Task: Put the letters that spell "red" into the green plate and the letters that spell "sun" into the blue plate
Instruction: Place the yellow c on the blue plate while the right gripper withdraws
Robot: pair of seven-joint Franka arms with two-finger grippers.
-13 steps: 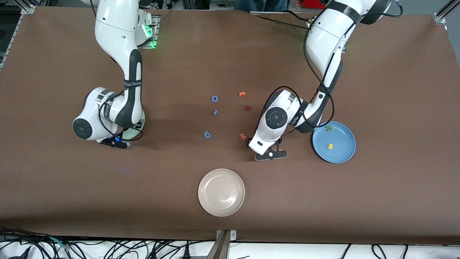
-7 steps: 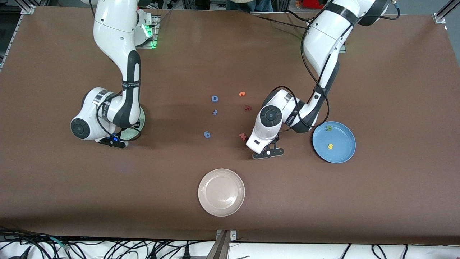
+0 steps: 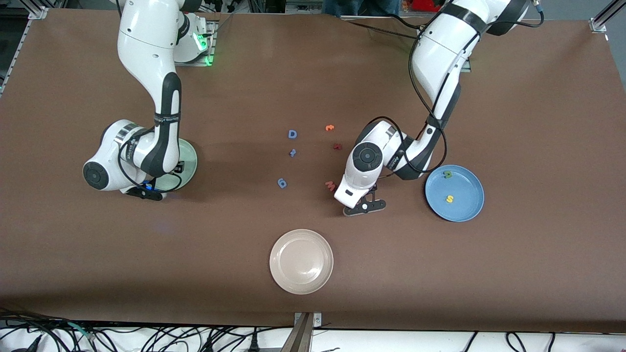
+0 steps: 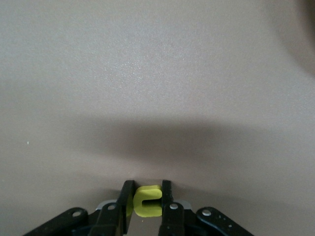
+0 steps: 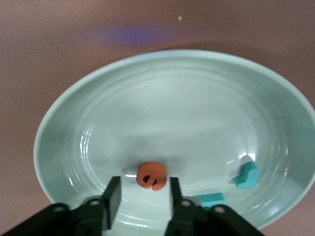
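Front view shows a wide brown table (image 3: 489, 274) with cables trailing along its near edge and framing at the corners. The left gripper (image 3: 364, 207) is down at the tabletop between the beige-white plate (image 3: 301, 261) and the blue plate (image 3: 454, 193); the left wrist view shows its fingers (image 4: 127, 199) pinched tight on a yellow letter (image 4: 146, 200). The blue plate sits toward the left arm's end and holds a green letter (image 3: 447, 174) and a yellow "s" (image 3: 449, 198), apart from one another. The right gripper (image 5: 141, 194) hangs low over the green plate (image 3: 188, 161) toward the right arm's end; its fingers stand parted with nothing between them, and the orange "e" (image 5: 151, 176) lies on the plate floor just under the gap. Two teal letters (image 5: 246, 175) also lie in that plate, near its rim; the lower one is partly hidden by the gripper. Mid-table lie loose pieces: a blue capital D (image 3: 292, 134), a small blue piece (image 3: 292, 153), a blue looped letter (image 3: 281, 183), an orange hooked letter (image 3: 329, 128), a dark red letter (image 3: 337, 146) and a pink "w" (image 3: 330, 185), the last just beside the left arm's wrist.
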